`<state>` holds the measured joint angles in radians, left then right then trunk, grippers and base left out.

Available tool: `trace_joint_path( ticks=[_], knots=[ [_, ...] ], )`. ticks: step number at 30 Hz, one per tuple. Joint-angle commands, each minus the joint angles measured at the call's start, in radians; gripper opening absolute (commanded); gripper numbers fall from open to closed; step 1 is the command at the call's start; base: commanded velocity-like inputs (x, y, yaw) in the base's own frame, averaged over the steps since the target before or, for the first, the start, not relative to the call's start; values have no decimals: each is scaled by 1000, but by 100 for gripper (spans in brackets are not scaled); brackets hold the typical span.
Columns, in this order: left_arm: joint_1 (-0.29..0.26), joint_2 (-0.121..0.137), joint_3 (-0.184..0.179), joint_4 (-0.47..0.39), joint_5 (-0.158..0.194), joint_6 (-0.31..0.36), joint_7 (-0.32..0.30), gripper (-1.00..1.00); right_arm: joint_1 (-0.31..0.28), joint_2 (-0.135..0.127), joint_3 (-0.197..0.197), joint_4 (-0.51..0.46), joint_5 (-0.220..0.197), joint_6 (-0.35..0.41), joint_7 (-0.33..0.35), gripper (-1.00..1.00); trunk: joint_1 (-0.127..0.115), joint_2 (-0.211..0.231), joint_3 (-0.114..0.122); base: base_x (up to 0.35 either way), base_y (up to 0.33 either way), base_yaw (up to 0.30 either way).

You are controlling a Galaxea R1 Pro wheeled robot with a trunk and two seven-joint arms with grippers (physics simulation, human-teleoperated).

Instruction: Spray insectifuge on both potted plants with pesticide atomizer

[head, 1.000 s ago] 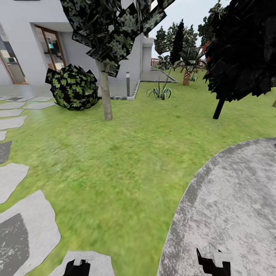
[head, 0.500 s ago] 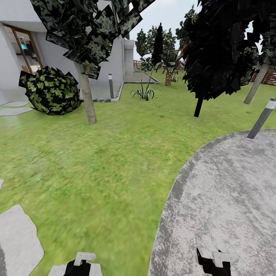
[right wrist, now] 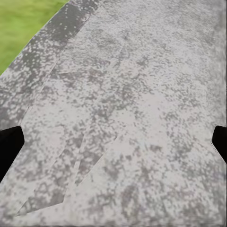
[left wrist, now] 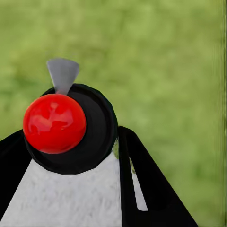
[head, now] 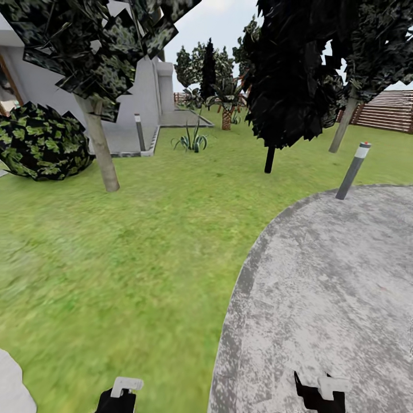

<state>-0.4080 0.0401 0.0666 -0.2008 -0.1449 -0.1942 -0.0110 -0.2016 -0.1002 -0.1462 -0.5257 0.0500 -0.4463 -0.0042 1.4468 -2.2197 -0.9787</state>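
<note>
In the left wrist view, the pesticide atomizer [left wrist: 71,127], a small black bottle with a round red top [left wrist: 54,123] and a grey nozzle, sits between the black fingers of my left gripper [left wrist: 71,151], which is shut on it over grass. In the head view that left gripper [head: 119,396] shows at the bottom edge above the lawn. My right gripper [head: 319,393] hangs over the grey stone patio [head: 321,275]; in its wrist view the right gripper [right wrist: 113,142] is open, fingers wide apart with nothing between them. The two potted plants are out of view.
A tilted grey post with a red-dotted cap [head: 353,171] stands at the patio's far edge. On the lawn are a dark tree [head: 287,86], a pale-trunked tree [head: 102,152], a round bush [head: 40,140] and a striped spiky plant [head: 192,140]. A slatted fence [head: 390,109] runs far right.
The whole head view has swung to the right, so the camera turned. Stepping stones slid out at the left; the post and fence came in. Both grippers keep their places.
</note>
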Motion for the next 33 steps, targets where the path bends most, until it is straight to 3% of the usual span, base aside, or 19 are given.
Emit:
trace_joint_path(
  ticks=[1, 33],
  knots=[
    [0, 0, 7, 1, -10, -4, -1, -100, -1, 0, -3, 1, 5, -3, 0, 100, 0, 0, 0, 0, 0, -272],
    [-1, 0, 7, 0, -10, -4, -1, -100, -1, 0, -3, 1, 5, -3, 0, 100, 0, 0, 26, 0, 0, -272]
  ],
)
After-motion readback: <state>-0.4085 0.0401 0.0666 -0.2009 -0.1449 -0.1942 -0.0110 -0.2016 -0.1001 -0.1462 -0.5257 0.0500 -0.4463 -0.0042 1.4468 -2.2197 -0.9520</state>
